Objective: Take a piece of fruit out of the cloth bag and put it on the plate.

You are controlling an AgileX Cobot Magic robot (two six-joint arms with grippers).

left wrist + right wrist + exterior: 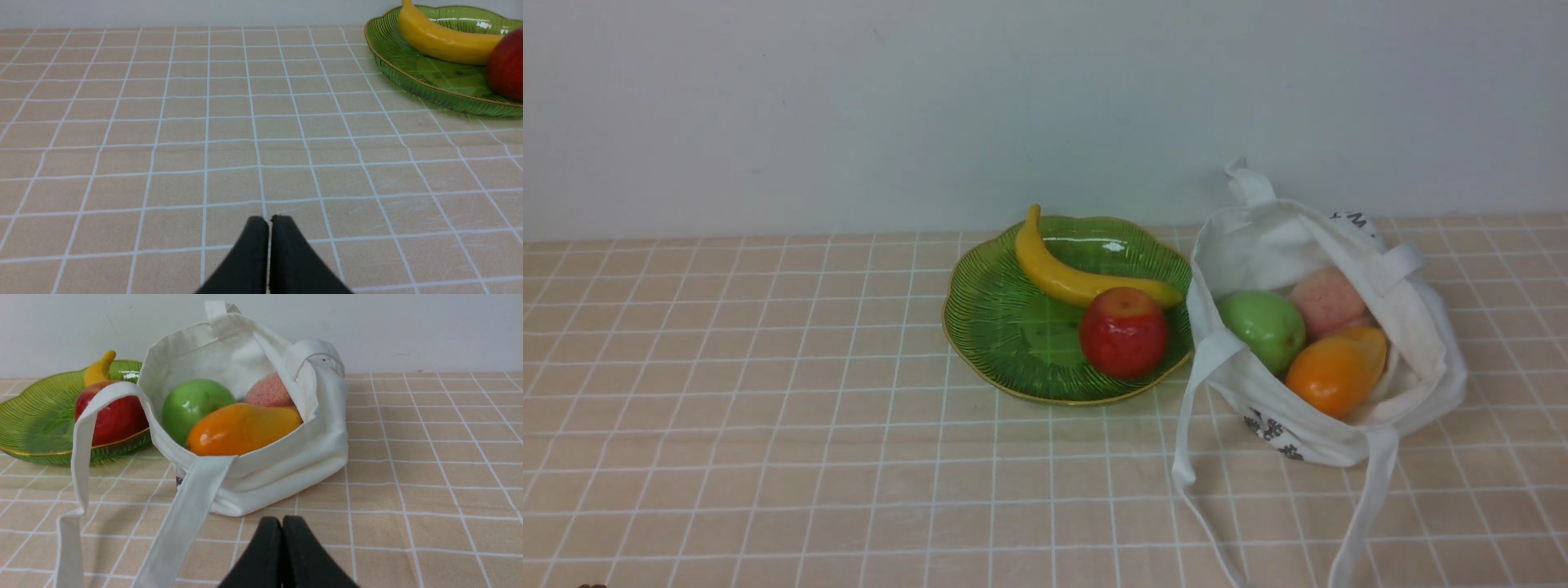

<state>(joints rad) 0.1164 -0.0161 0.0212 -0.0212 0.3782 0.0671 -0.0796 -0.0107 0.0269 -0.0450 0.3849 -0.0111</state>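
Note:
The yellow banana (1070, 273) lies on the green ribbed plate (992, 327) beside a red apple (1124, 331); the banana also shows in the left wrist view (445, 38) and its tip in the right wrist view (98, 369). The white cloth bag (1339, 425) stands open right of the plate, holding a green apple (1264, 327), an orange fruit (1335, 371) and a pink fruit (1327, 300). My left gripper (269, 220) is shut and empty over bare table, well short of the plate (408, 69). My right gripper (282, 520) is shut and empty just before the bag (286, 465). Neither gripper shows in the front view.
The bag's long strap handles (1364, 506) trail over the table toward the front edge; one lies close to my right gripper in the right wrist view (184, 522). A white wall runs behind the tiled tablecloth (727, 392).

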